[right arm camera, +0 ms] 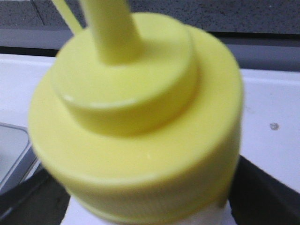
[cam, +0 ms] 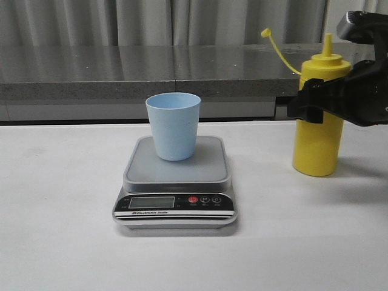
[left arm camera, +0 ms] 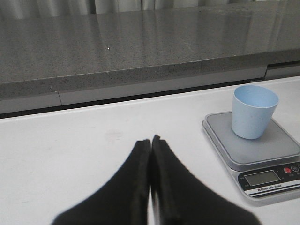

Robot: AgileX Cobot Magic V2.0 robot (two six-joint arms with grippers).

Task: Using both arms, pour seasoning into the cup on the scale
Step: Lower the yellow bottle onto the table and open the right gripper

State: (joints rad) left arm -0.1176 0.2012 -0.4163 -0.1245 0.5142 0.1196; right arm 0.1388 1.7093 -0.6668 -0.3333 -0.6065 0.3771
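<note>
The tall yellow plastic squeeze bottle (cam: pixel 319 115) with its pointed nozzle stands upright on the white bench (cam: pixel 54 212), with the right gripper's (cam: pixel 324 100) jaws around its upper body, though whether they actually press it I cannot tell. If that hold is loose or high, the bottle could slip or swing when tipped, spilling short of the small pale blue plastic cup (cam: pixel 174 125), which stands well apart from those jaws on the flat silver-grey digital scale (cam: pixel 176 182). The left gripper (left arm camera: pixel 150 154) hangs apart from the cup with jaws pressed together on nothing, so a knocked cup has no support.

Yellow seasoning btl (cam: pixel 317 142), pale blue cup (cam: pixel 173 126), silver-grey scale (cam: pixel 176 173) w/ black panel, red btn (cam: pixel 193 199), white table (cam: pixel 60 200)
</note>
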